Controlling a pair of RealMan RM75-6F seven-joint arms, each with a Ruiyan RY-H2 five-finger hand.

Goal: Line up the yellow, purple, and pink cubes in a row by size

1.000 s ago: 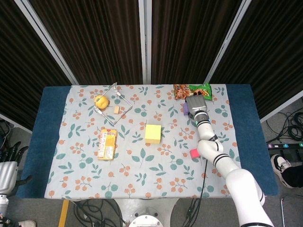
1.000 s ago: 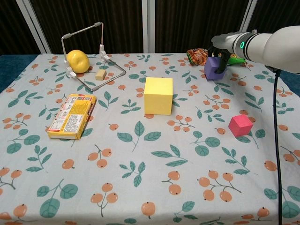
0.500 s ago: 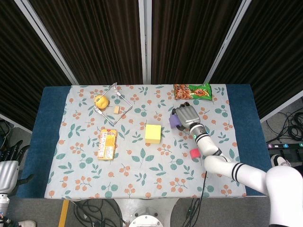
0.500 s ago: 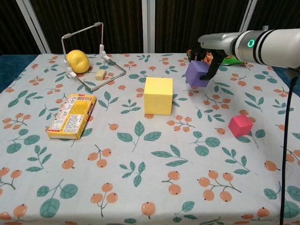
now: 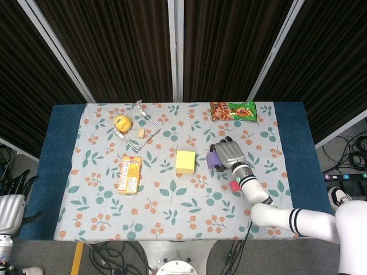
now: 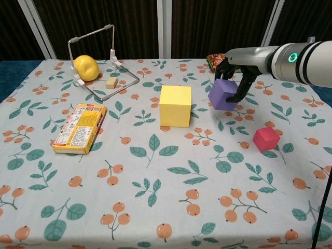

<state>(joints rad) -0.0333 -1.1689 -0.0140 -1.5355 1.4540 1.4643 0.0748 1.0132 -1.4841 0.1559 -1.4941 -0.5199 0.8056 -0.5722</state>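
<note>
My right hand (image 6: 236,78) (image 5: 228,153) grips the purple cube (image 6: 223,95) (image 5: 212,160) from above and holds it just over the cloth, a little right of the large yellow cube (image 6: 175,106) (image 5: 185,162). The small pink cube (image 6: 266,138) (image 5: 234,185) sits on the cloth nearer me, to the right of the purple one. My left hand (image 5: 10,195) hangs off the table's left edge with its fingers spread and nothing in it.
An orange snack box (image 6: 79,128) lies at the left. Behind it stands a wire frame (image 6: 98,57) with a yellow fruit (image 6: 86,67) and a small tan block (image 6: 111,82). A snack bag (image 5: 232,110) lies at the back right.
My right hand has carried the purple cube from near the snack bag toward me and slightly up, and it now hangs beside the yellow cube. The left hand has stayed put.
</note>
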